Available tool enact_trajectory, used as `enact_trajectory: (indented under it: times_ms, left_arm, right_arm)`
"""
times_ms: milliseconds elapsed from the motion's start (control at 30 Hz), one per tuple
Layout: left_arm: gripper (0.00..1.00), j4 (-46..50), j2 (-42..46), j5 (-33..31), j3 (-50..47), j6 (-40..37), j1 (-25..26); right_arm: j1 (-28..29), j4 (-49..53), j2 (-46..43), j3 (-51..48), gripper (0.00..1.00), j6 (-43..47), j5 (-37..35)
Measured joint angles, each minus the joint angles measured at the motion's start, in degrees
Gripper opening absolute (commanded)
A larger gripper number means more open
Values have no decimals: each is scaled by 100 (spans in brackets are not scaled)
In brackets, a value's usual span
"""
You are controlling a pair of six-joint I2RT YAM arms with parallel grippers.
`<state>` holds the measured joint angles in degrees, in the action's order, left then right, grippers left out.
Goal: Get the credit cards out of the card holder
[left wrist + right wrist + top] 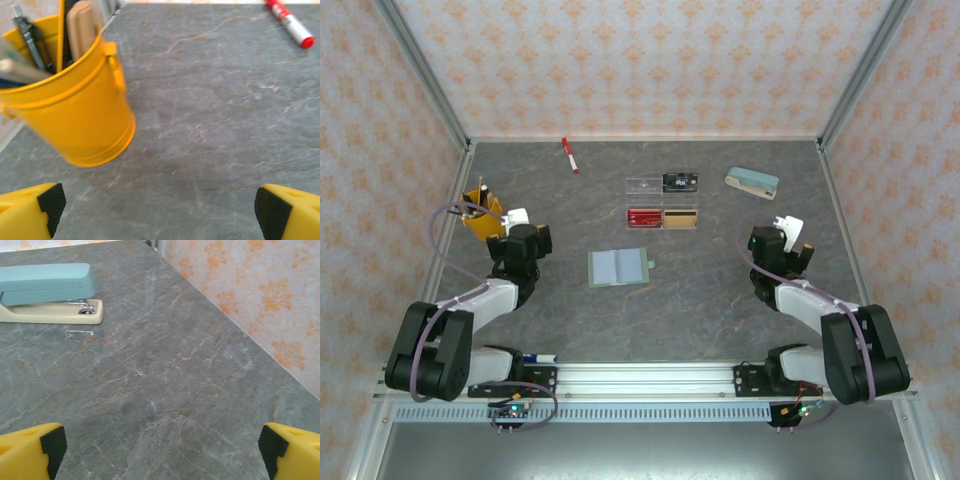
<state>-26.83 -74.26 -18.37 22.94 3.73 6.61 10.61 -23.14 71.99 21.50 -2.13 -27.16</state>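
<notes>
The notebook [618, 268] is lying open and flat on the table [720, 300], about midway between the two arms, its side tab pointing right. Neither gripper is touching it. The three cards are sitting just beyond it: the red card [645, 217] on the left, the gold card [682, 218] touching it on the right, and the black card beyond the gold one. All three are lying in the clear card holder.

The left gripper [160, 207] is hovering with fingers spread wide and nothing between them, facing a yellow bucket [75, 115] of tools, with a red marker [290, 22] farther off. The right gripper [160, 447] is likewise gaping and empty, pointing toward the stapler [50, 292] near the right wall.
</notes>
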Motion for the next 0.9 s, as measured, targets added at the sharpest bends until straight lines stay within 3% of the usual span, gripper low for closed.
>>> enact_trajectory:
  times_ms: [200,400,633,900]
  left_arm:
    - [100,-1045,-391,885,-125,-308,-264]
    - [100,-1749,-627,1325,-446,-404,-302]
    - [100,-2079,-1023,1366,-435,-402,-302]
    - [100,-1840,-1117,1167,-11,-372,-302]
  right_arm:
    - [-264,-1036,203,-70,100,332,686]
    - [-575,-1840,667,-103,100,444,1355]
    - [-616,-2194,1436,-101,100,501,1766]
    - [-656,-2175,1491,109,100,496,1821]
